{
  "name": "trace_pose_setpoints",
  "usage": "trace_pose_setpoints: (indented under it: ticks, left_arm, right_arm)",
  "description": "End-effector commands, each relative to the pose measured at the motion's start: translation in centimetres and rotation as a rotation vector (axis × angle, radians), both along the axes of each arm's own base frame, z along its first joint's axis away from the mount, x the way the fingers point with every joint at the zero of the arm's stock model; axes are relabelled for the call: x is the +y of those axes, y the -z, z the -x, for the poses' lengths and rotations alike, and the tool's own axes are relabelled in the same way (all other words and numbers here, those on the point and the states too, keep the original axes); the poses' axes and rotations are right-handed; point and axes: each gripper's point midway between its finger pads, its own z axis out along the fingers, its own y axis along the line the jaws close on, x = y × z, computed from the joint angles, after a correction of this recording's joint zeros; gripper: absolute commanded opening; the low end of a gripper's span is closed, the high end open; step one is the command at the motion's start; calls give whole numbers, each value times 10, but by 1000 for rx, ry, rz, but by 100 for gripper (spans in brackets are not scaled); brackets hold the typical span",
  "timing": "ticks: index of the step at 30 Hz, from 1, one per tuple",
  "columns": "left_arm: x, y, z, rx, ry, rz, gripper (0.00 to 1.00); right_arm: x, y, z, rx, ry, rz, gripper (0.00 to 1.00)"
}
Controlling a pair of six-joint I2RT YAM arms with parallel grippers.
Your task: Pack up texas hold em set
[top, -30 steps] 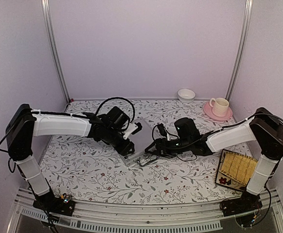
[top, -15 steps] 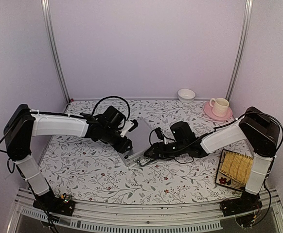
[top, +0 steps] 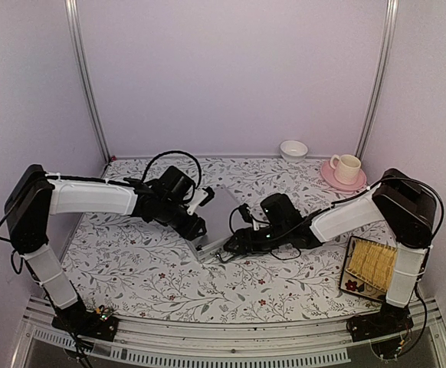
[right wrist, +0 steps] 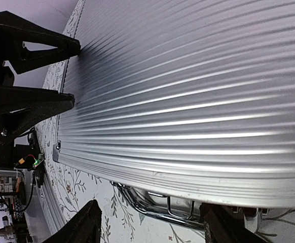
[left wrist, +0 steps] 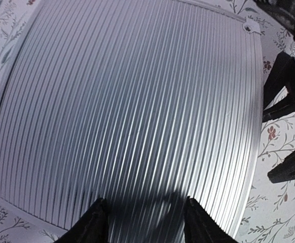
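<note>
We see the silver aluminium briefcase (top: 221, 203) lying flat and closed in the middle of the floral tablecloth (top: 131, 268), between the two arms. Its ribbed lid faces up. Its metal handle (top: 227, 256) sits on the edge turned toward the near side of the table and slightly toward the right arm. The ribs on the lid run parallel to that handle edge. With both arms covering its corners, we cannot tell from above which side of the case is the longer one. The left gripper (top: 198, 232) reaches in from the left over the near-left part of the lid. In its wrist view the lid (left wrist: 127, 111) fills the picture, and the left gripper (left wrist: 145, 200) stands partly open with nothing between its fingers. The tips sit low over the ribs and throw a shadow there, and we cannot say whether they touch. The right gripper (top: 234, 244) comes in low from the right at the handle edge. In its wrist view its jaws are spread wide and empty. The chrome handle (right wrist: 147, 205) lies just below the lid's edge (right wrist: 198, 91) and between the two fingers, which are not closed on it. At the far right corner stand a cream cup and pink saucer (top: 345, 169), with a white bowl (top: 293, 149) just to their left. A yellow woven tray (top: 375, 264) lies by the right arm's base.
</note>
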Motion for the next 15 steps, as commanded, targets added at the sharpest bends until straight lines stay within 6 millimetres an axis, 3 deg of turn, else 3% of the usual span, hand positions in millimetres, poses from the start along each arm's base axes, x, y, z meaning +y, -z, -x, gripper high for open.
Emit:
trace_pose_setpoints:
  ticks: [1, 10, 15]
  left_arm:
    - [22, 25, 18, 99, -22, -76, 51]
    - [20, 22, 19, 94, -18, -69, 52]
    - [19, 22, 19, 93, -11, -66, 52]
  right_arm:
    - [5, 8, 0, -11, -16, 37, 69]
    - [13, 5, 2, -8, -44, 37, 69]
    - [16, -9, 4, -3, -45, 4, 69]
